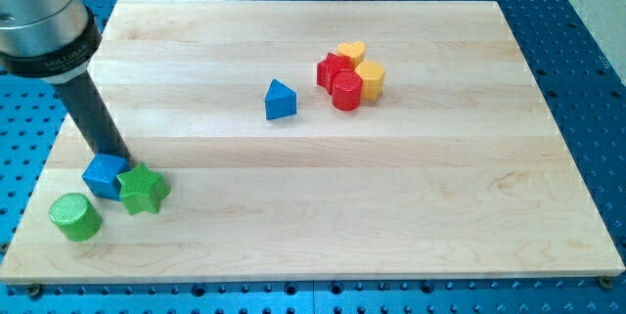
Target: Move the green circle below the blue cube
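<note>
Wooden board [391,206]; green circle [75,216] below-left of my tip [121,155].

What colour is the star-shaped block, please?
Green; the star shows clearly in the camera view.

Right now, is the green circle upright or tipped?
Upright. The green circle shows its round flat top facing up, its flat bottom resting on the board, left of and below the blue cube.

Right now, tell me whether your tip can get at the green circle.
Probably yes. My tip sits at the blue cube, which lies between it and the green circle; the green star is beside it. Skirting the cube toward the view's left looks free.
</note>
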Robot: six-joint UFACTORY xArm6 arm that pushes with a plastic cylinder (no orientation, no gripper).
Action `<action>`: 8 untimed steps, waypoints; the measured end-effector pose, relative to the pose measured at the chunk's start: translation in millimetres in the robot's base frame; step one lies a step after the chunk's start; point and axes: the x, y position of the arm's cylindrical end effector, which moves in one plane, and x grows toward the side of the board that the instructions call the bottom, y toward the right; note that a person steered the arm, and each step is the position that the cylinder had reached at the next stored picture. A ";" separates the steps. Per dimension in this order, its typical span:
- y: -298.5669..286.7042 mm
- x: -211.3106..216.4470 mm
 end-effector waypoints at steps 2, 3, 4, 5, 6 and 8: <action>-47.5 35.1; -76.2 35.9; -80.2 56.8; -64.1 78.9; -49.0 84.6; -32.2 89.5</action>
